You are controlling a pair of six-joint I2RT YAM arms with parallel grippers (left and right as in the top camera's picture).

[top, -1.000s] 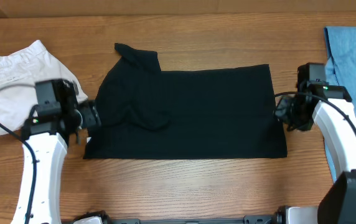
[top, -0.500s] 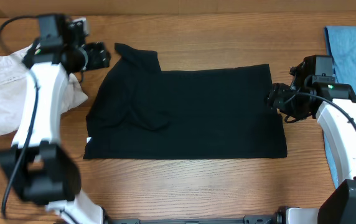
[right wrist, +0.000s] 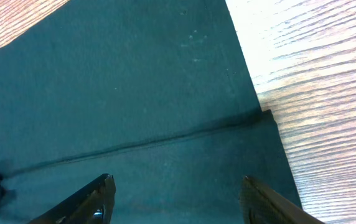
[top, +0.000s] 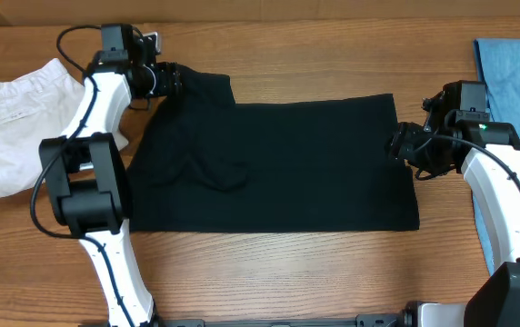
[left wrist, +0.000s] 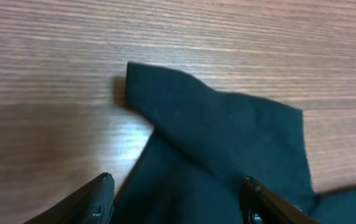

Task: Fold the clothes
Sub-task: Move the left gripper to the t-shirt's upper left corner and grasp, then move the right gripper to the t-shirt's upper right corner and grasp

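Over sleeve edge of black shirt [top: 278,163], left gripper [top: 171,80] wide, right gripper [top: 395,143] wide at rt hem, table [top: 287,272] beyond both.

Wooden table [top: 287,272] bears black shirt [top: 278,163], white trousers [top: 5,127], blue jeans [top: 519,64].

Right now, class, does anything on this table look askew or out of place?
Yes. The black shirt lies mostly flat, but one sleeve sticks out at its far-left corner and a wrinkle bunches near its left side. The white trousers lie crumpled.
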